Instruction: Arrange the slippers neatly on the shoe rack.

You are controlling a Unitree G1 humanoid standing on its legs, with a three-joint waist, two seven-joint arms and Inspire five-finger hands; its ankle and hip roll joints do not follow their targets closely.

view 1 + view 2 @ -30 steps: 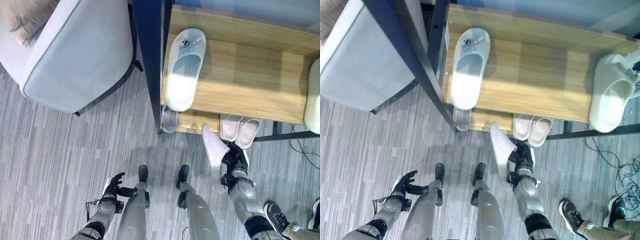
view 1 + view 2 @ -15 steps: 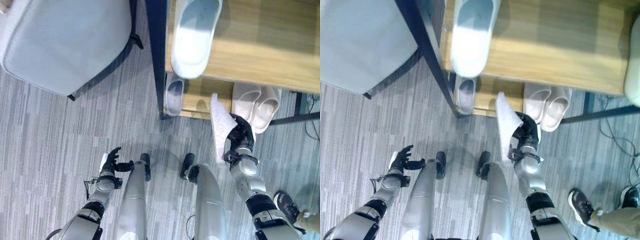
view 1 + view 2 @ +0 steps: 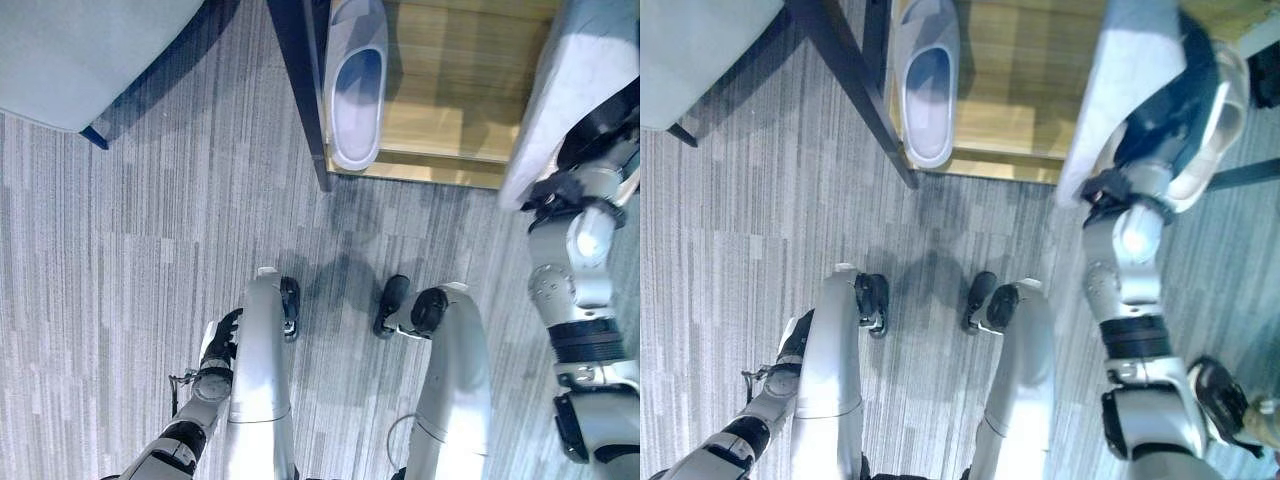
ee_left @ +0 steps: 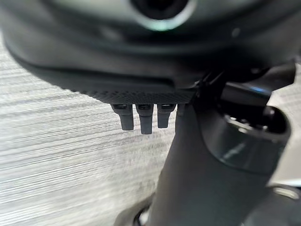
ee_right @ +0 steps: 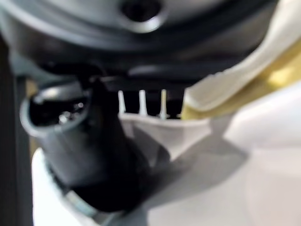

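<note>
Down low, further from the camera than the right hand, the left hand (image 3: 222,338) hangs beside the robot over the grey carpet (image 3: 120,260), holding nothing, its fingers (image 4: 141,121) pointing loosely downward and relaxed. Higher and further forward, the right hand (image 3: 1165,110) is clamped on a white slipper (image 3: 1130,70), thumb curled into its opening and the flat pale sole turned toward the camera; the slipper is carried tilted at the front edge of the shoe rack (image 3: 440,140). Behind the hand a cream slipper (image 3: 1230,120) sits at the rack's right end. Further left, on the same wooden shelf, a grey-white slipper (image 3: 355,85) lies with its heel overhanging the front edge, just beside the dark post (image 3: 300,90).

As a risk, the held slipper could knock into the cream one on the way in and nudge it askew, since they are close. The slanted grip may also land it crooked on the shelf.
</note>
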